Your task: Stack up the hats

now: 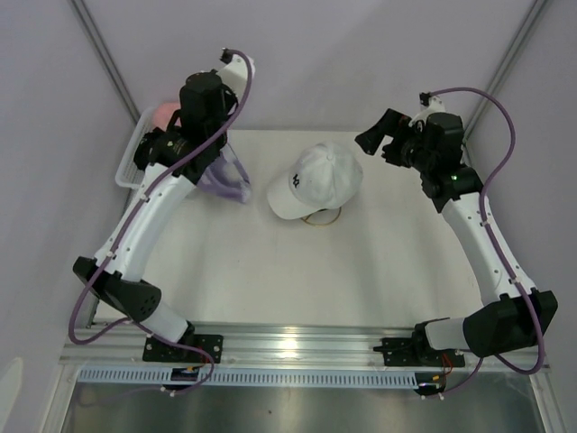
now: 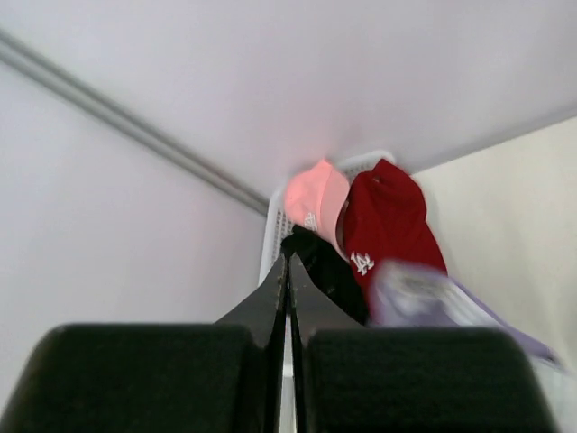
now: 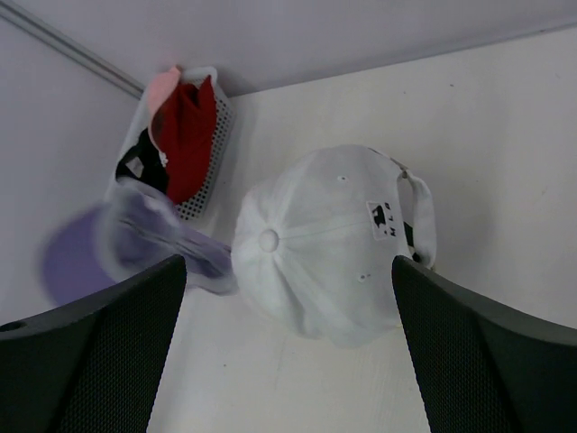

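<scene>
The white cap (image 1: 315, 179) sits in the middle of the table (image 1: 270, 280), a little above centre in the top view. It is perched on a gold wire stand (image 1: 325, 216), and only a bit of the stand peeks out below it. Its brim points to the lower left and its back strap to the right.

The left gripper (image 2: 290, 257) is at the upper left, beside the white basket (image 1: 129, 162). Its fingers are pressed flat together. The lavender cap (image 1: 227, 180) shows just under that arm's wrist, between the basket and the white cap. It is blurred in both wrist views, so whether the fingers pinch it cannot be told.

In the left wrist view the basket holds three more caps. The pink cap (image 2: 315, 194) is at the back, the red cap (image 2: 388, 225) with a white logo is to its right, and the black cap (image 2: 329, 271) is nearest the fingertips.

The right gripper (image 1: 374, 135) hangs at the upper right of the top view, just right of the white cap and apart from it. Its fingers are spread wide with nothing between them. In its wrist view they frame the cap's crown from either side.
</scene>
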Controlling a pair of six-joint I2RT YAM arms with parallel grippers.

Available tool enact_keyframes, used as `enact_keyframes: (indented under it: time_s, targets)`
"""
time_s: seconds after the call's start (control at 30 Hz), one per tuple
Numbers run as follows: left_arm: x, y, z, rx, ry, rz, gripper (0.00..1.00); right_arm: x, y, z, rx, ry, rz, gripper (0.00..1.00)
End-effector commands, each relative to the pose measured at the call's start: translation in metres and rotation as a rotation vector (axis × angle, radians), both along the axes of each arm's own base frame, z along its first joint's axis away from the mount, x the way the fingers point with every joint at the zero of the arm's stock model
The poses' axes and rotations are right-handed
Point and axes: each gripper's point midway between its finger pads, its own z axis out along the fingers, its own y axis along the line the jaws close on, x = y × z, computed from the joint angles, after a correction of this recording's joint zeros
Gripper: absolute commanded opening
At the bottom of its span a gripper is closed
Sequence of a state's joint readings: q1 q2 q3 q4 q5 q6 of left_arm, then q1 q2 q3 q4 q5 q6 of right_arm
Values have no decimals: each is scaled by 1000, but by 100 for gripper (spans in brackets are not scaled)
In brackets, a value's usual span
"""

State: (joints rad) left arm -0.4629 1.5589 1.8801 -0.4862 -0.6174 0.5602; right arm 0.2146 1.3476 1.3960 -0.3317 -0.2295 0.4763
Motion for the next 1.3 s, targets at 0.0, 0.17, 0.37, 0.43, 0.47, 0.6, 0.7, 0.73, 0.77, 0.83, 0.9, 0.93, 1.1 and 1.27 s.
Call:
enact_keyframes:
  time_s: [0.0,0.17,0.37,0.43,0.47,0.6,0.7,0.73,0.77,0.83,0.9,0.93,1.1,1.27]
  targets:
    - [-1,-31,31,106,-77,-61,1,-13,13,65,150,-126,65,100]
    - [-9,-75,45,21,-80,-195,1,-22,38,85,303,-141,206,99]
    - [-66,-39,-34,-376,191,161,21,-28,28,74,204,-95,163,99]
    - [-109,-41,-98,-558,416,276,44,-33,19,66,162,-79,129,99]
    - [-123,-47,-111,-617,469,284,58,-34,17,58,150,-66,118,100]
    - [-177,-74,-177,-968,632,259,91,-44,21,47,145,-22,154,99]
    - [-203,-76,-226,-1183,750,316,93,-56,29,33,155,41,203,100]
    - [-213,-70,-219,-1261,725,298,93,-60,31,32,156,51,213,100]
    - [-225,-58,-255,-1276,768,387,93,-64,33,29,155,67,206,100]
    - [-230,-48,-260,-1390,727,466,91,-78,55,23,154,85,247,100]
    - [-239,-40,-271,-1525,680,546,91,-86,71,17,166,100,227,100]
    - [-241,-39,-278,-1563,664,567,91,-99,92,12,174,118,265,100]
    - [-234,-15,-278,-1624,571,625,93,-119,151,-5,271,225,256,100]
    - [-232,36,-284,-1480,509,701,95,-151,221,-20,217,304,261,100]
